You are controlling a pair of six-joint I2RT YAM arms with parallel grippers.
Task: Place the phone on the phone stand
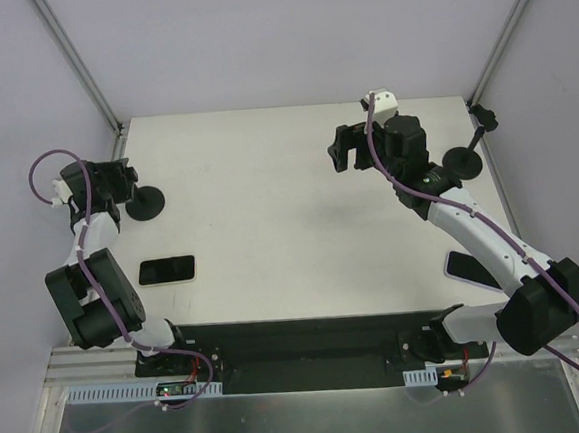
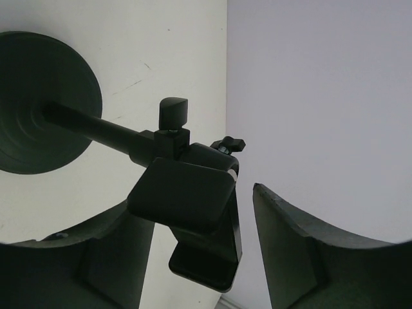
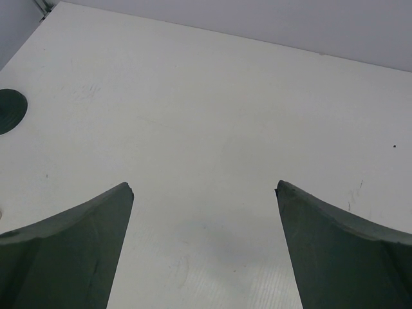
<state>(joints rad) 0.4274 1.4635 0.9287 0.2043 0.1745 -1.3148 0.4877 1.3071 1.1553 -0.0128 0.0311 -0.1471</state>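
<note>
- The left claw [image 2: 198,199] stands part open around the head of the stand [image 2: 103,129]. The cradle [image 2: 183,193] lies between the fingers [image 2: 309,251], right up against one and with a clear gap to the other. It has no firm hold on it.
- The stem runs from the cradle to the round base [image 2: 38,103], which sits flat on the table [image 1: 269,208] near its left edge.
- The right claw [image 3: 203,185] is wide open and holds nothing. It hangs over bare table toward the far right.
- The phone [image 1: 166,270] lies flat, screen dark, on the near left of the table. It is a little way in front of the stand, not on it, and apart from both claws.
- A second stand [image 1: 463,161] is at the far right edge, beside the right arm.
- A second phone [image 1: 469,266] lies near the right edge, partly hidden under that arm.
- The table top is off-white and matt, with faint scuffs and small dark specks.
- A black strip [image 1: 299,341] runs along the near edge where the arm bases sit, with a metal rail [image 1: 304,406] below it.
- Plain pale lilac-grey walls [image 1: 255,39] close in the back and both sides.
- Slanting metal struts [image 1: 77,63] meet the table's far corners.
</note>
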